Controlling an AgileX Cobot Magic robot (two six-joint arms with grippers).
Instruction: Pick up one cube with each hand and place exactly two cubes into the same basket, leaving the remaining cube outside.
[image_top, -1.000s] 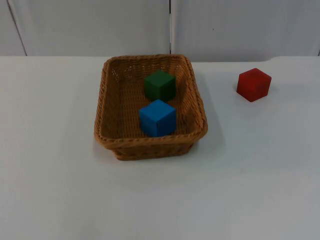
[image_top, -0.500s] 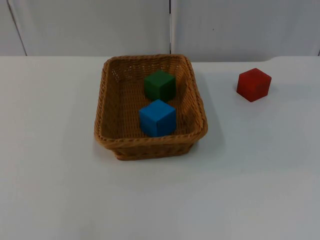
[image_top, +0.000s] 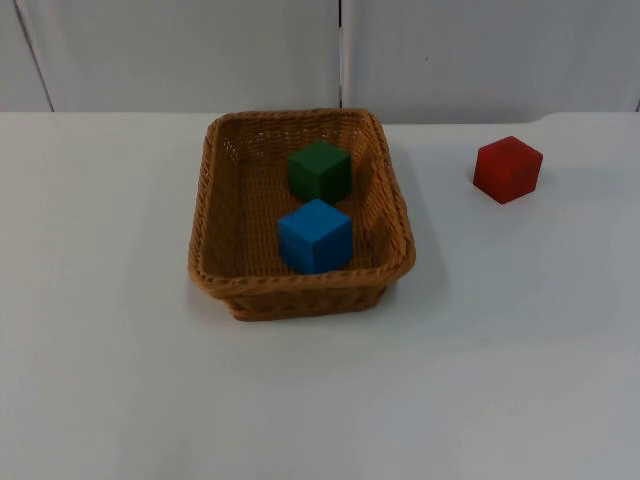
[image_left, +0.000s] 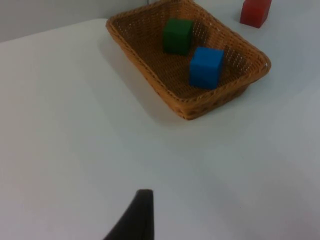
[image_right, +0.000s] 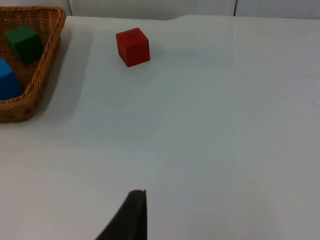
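Red cube beside basket

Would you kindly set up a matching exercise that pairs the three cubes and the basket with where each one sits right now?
Things:
1. green cube
2. blue cube
3. red cube
4. basket

Places:
A. on the bare table, to the right of the basket
B. in the basket, nearer its front rim
C. on the table, holding two cubes
D. in the basket, nearer the partition wall

Pairs: 1-D, 2-B, 3-A, 4-C
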